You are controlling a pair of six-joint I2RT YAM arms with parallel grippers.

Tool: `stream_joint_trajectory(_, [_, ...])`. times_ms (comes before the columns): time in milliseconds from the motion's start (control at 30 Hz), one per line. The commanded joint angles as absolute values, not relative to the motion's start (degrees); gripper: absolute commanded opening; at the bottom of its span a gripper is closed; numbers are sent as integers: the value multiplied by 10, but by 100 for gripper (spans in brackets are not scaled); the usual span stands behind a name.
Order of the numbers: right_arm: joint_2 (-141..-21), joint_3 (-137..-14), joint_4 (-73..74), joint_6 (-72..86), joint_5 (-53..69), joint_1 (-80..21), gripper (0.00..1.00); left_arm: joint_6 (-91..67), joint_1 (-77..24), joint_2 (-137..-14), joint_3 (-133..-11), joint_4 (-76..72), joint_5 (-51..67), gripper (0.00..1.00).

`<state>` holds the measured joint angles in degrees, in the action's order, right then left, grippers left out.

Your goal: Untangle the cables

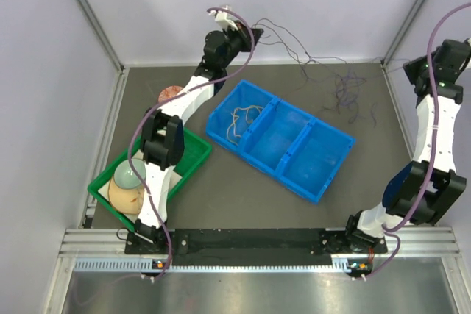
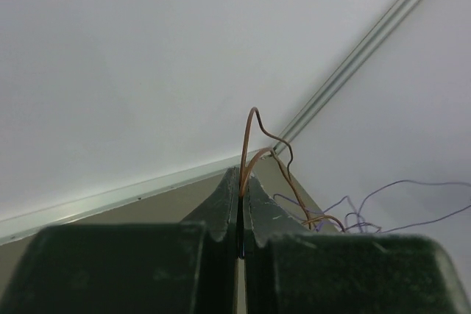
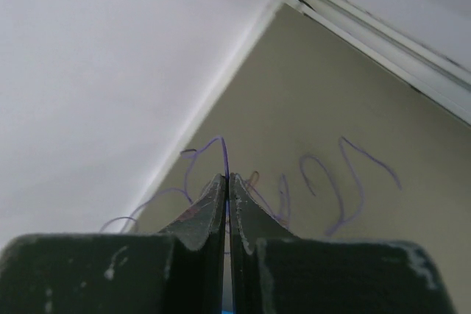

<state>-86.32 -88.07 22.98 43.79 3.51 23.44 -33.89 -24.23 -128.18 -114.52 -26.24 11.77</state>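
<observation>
Left gripper (image 2: pixel 241 182) clenched on brown wire (image 2: pixel 254 109); right gripper (image 3: pixel 227 182) clenched on purple wire (image 3: pixel 224 156). Held wide apart, likely to pull tangle (image 1: pixel 346 90) loose.

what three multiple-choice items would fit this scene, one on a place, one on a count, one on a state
1. Where does the cream cable lie?
A on the bare table
B in the green bin
C in an end compartment of the blue tray

2. How many compartments has the blue tray?
A two
B three
C four

3. How is the left hand?
A shut on a thin brown wire
B wide open
C shut on nothing

C: the coil sits inside the tray's leftmost compartment in the top view.
B: three compartments show side by side.
A: the left wrist view shows the hand closed with the wire rising from between its tips.
</observation>
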Motion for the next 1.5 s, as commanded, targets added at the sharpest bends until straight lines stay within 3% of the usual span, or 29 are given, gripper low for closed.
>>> stream_joint_trajectory(0, [-869,-829,222,407,2,240,0,-367,-241,-1266,-1137,-319,147,0])
stream_joint_trajectory(167, [-879,-743,176,393,16,240,3,-401,-257,-1270,-1130,-350,192,0])
stream_joint_trajectory(200, [-890,-727,172,392,25,240,25,-389,-272,-1274,-1155,-334,197,0])
stream_joint_trajectory(233, [-896,-723,167,392,37,240,34,-375,-279,-1278,-1167,-297,193,0])
stream_joint_trajectory(267, [-901,-721,159,390,66,238,54,-356,-286,-1283,-1173,-289,192,0])
stream_joint_trajectory(367, [-908,-735,158,351,71,211,72,-362,-298,-1284,-1177,-289,196,0])
stream_joint_trajectory(533, [-913,-801,165,211,26,115,73,-364,-297,-1279,-1174,-294,195,0])
stream_joint_trajectory(667, [-993,-887,185,119,138,55,69,-359,-298,-1274,-1174,-293,192,0])
stream_joint_trajectory(967, [-1090,-940,189,130,258,26,62,-359,-299,-1273,-1187,-287,192,0])
stream_joint_trajectory(1133, [-1121,-942,189,104,253,8,66,-355,-299,-1272,-1187,-287,193,0])
stream_joint_trajectory(1467, [-1222,-1033,174,161,218,-27,63,-358,-299,-1269,-1186,-291,195,0])
